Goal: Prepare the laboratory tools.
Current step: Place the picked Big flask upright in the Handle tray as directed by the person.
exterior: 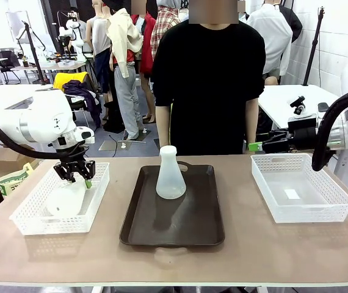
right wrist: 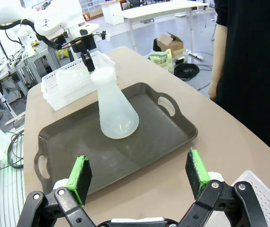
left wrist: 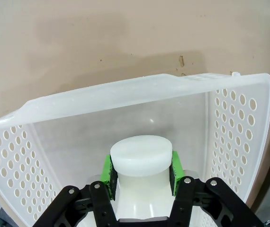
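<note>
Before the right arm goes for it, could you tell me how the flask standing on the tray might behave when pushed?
The flask looks empty and translucent, so probably light. Its wide base should resist tipping, though on the smooth tray it may slide.

The room is bright and evenly lit from overhead; shadows on my worktop are soft and short, a faint one pooling beneath the flask on the dark tray, whose surface carries a dull sheen; the front view is sharp near me and softer toward the far background; my left wrist view bends the white basket rim into a curve; my right wrist view bows lines at its edges, distant benches slightly washed out.
</note>
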